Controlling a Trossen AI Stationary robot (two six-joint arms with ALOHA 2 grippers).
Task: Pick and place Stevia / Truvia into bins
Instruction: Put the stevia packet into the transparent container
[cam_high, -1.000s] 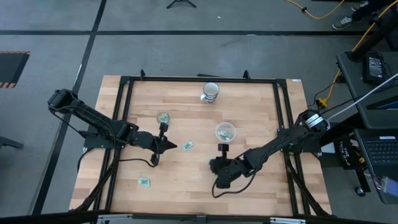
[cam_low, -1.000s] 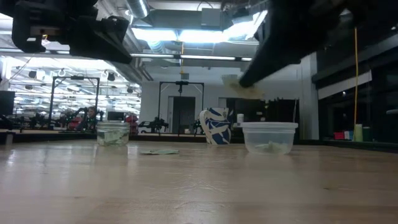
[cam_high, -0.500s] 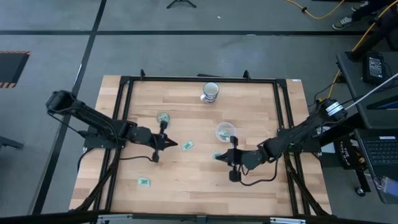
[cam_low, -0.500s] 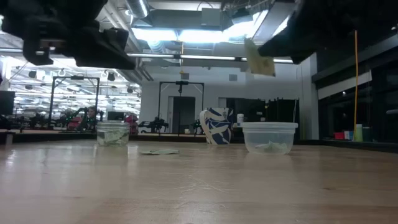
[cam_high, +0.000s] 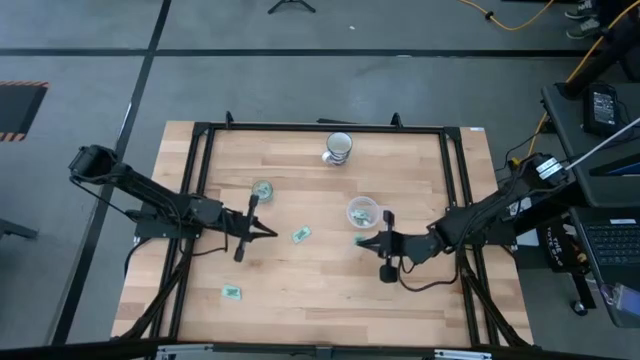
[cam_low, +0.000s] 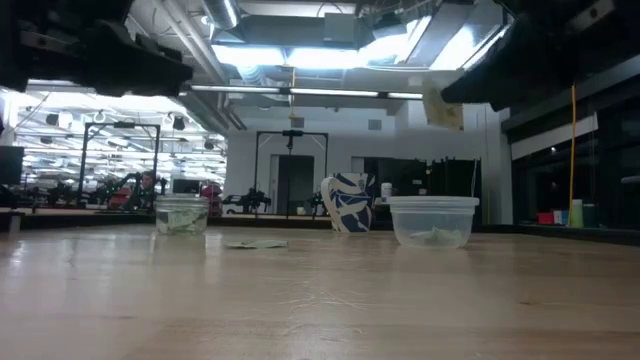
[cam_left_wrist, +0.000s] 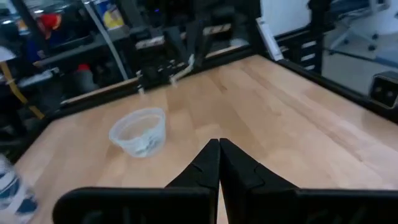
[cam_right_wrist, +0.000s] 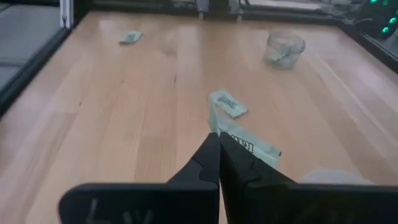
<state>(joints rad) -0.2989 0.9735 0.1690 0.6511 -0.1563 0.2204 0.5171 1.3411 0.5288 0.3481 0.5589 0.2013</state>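
My right gripper (cam_high: 366, 241) is shut on a light green Stevia packet (cam_low: 436, 106), lifted just near of the wider clear cup (cam_high: 362, 212), which has packets in it. My left gripper (cam_high: 269, 232) is shut on nothing, above the table on the near side of the narrower clear cup (cam_high: 262, 190), which also holds packets. One packet (cam_high: 301, 234) lies flat between the two grippers and shows in the right wrist view as the packet (cam_right_wrist: 228, 102). Another packet (cam_high: 232, 292) lies flat near the table's near-left corner. My right gripper pinches the packet between its two fingers at one end (cam_right_wrist: 219, 129). The fingers come about level from the table's right side. The packet is lifted clear of the table, and its free part (cam_right_wrist: 252, 145) sticks out past the fingertips, tilted.
A blue-and-white patterned cup (cam_high: 338, 147) stands near the far edge. A black frame rail (cam_high: 320, 127) runs around the tabletop. Bare wood lies along the near edge and the middle of the table.
My right gripper, shut on the packet, has risen and swung from the near side toward the table's right and far side, bringing the packet next to the wider cup. My left gripper has mainly turned in place.
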